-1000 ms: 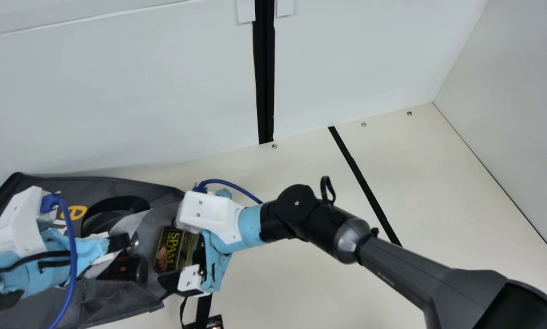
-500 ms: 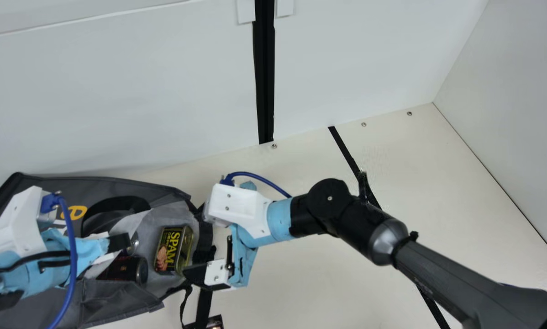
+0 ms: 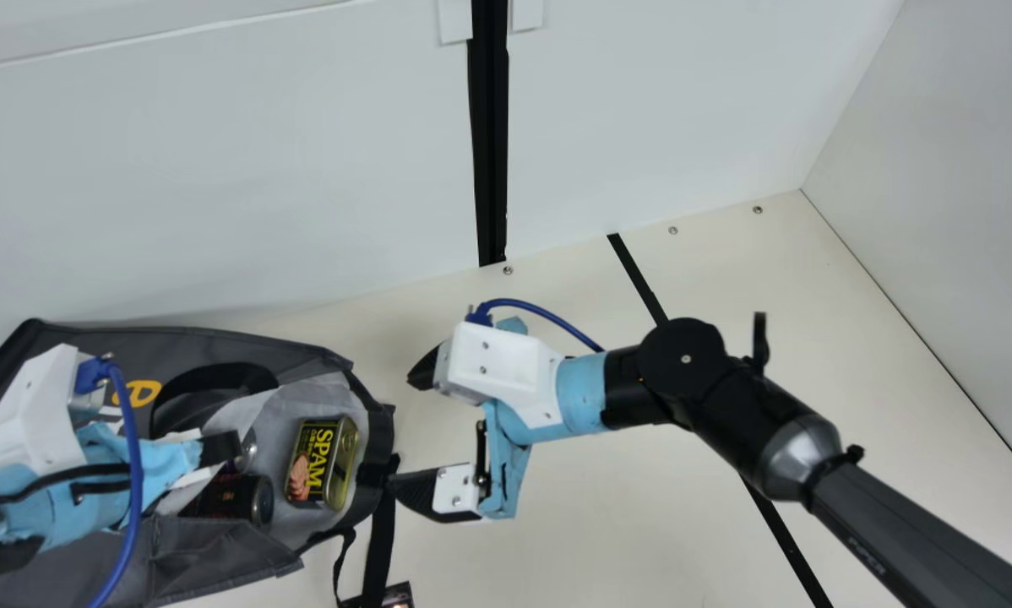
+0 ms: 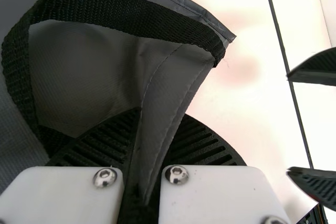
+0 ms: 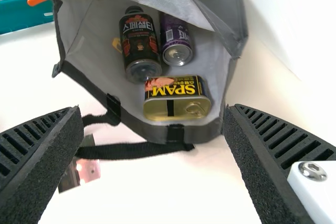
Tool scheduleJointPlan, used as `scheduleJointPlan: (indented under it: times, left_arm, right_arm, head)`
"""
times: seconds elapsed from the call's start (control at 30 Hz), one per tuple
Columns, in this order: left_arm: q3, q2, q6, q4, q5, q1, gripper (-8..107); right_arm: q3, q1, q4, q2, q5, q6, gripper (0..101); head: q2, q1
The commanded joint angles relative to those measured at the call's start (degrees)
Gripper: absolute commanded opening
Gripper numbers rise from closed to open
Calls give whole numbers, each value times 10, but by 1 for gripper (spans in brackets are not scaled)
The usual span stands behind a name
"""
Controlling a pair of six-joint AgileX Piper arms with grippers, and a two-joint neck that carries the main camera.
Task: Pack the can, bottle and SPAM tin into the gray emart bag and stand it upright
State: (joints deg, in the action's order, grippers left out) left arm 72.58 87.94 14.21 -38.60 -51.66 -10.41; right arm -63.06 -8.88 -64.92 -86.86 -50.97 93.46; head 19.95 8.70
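Gray emart bag fabric is pinched between the fingers of my left gripper; beyond my right gripper's wide-open fingers, I see bottle, can and SPAM tin inside.

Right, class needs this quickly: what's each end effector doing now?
Left end effector: closed, pinching the gray bag by its edge.
Right end effector: open, holding nothing.
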Motion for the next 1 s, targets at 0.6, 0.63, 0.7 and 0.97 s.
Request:
scheduleJointPlan:
  times: [0.6, 0.63, 0.7, 0.97]
  left_arm:
    - [0, 0, 0, 0, 0, 0, -8]
    - [0, 0, 0, 0, 0, 0, -8]
    - [0, 0, 0, 0, 0, 0, -8]
    - [0, 0, 0, 0, 0, 0, -8]
  right_arm:
    - [22, 136, 60, 81, -49, -21, 95]
    - [22, 143, 64, 85, -49, -24, 95]
    - [23, 156, 72, 93, -47, -33, 95]
    - [31, 198, 115, 128, -21, -85, 95]
  head:
    - [0, 13]
    - [0, 13]
    - [0, 13]
    - [0, 13]
